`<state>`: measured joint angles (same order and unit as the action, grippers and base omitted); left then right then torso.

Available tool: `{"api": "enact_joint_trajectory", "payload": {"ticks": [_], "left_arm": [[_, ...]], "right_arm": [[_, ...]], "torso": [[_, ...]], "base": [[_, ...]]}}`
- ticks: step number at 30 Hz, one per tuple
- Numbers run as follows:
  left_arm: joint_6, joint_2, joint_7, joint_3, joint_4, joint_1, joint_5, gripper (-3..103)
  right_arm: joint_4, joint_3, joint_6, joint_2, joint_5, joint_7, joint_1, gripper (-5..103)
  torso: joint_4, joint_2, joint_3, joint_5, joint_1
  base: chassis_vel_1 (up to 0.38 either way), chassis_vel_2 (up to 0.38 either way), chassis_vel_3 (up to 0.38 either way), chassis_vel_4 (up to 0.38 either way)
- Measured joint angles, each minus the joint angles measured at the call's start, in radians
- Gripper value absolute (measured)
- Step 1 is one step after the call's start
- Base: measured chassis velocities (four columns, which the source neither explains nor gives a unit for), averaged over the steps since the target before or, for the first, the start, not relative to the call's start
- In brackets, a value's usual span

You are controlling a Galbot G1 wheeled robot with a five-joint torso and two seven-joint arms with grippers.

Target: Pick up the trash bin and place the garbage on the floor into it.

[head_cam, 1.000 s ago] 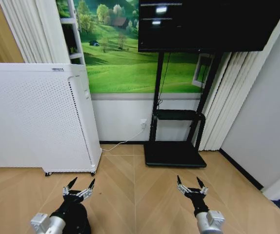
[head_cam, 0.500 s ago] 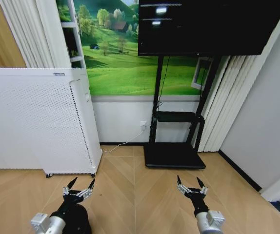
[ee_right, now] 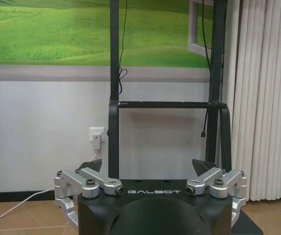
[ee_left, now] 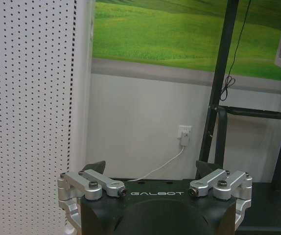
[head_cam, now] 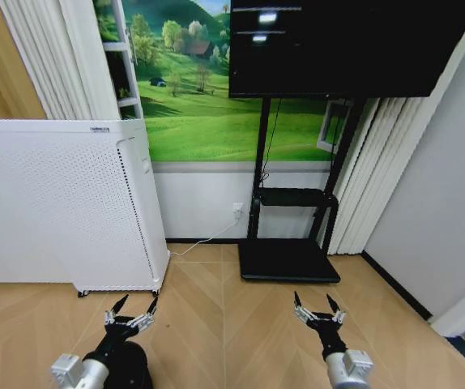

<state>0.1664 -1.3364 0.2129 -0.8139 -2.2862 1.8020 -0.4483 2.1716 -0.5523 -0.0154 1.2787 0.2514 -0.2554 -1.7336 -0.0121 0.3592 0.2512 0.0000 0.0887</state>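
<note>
The trash bin and the garbage are out of view. My left gripper (head_cam: 134, 308) hangs open low at the left of the head view, above the wooden floor, with nothing between its fingers. My right gripper (head_cam: 312, 306) hangs open at the lower right, also holding nothing. The left wrist view shows the left gripper (ee_left: 150, 167) pointing at the wall beside a white perforated cabinet. In the right wrist view the right gripper (ee_right: 148, 165) faces a black stand.
A white perforated cabinet (head_cam: 62, 203) on casters stands at the left. A black TV stand (head_cam: 289, 259) with a screen (head_cam: 346, 40) stands against the wall ahead. White curtains (head_cam: 378, 170) hang at the right. A cable (head_cam: 204, 239) runs from a wall socket (head_cam: 238, 206). Bare wood floor lies ahead.
The whole head view has shifted slightly downward in the picture, so the camera has tilted or risen a little. Both grippers keep their places and stay open.
</note>
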Motion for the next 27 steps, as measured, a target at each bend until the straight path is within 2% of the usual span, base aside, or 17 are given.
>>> {"api": "enact_joint_trajectory", "payload": {"ticks": [27], "left_arm": [[0.000, 0.000, 0.000, 0.000, 0.000, 0.000, 0.000, 100]], "right_arm": [[0.000, 0.000, 0.000, 0.000, 0.000, 0.000, 0.000, 100]], "torso": [[0.0000, 0.106, 0.068, 0.0000, 0.037]], "base": [[0.000, 0.000, 0.000, 0.000]]}}
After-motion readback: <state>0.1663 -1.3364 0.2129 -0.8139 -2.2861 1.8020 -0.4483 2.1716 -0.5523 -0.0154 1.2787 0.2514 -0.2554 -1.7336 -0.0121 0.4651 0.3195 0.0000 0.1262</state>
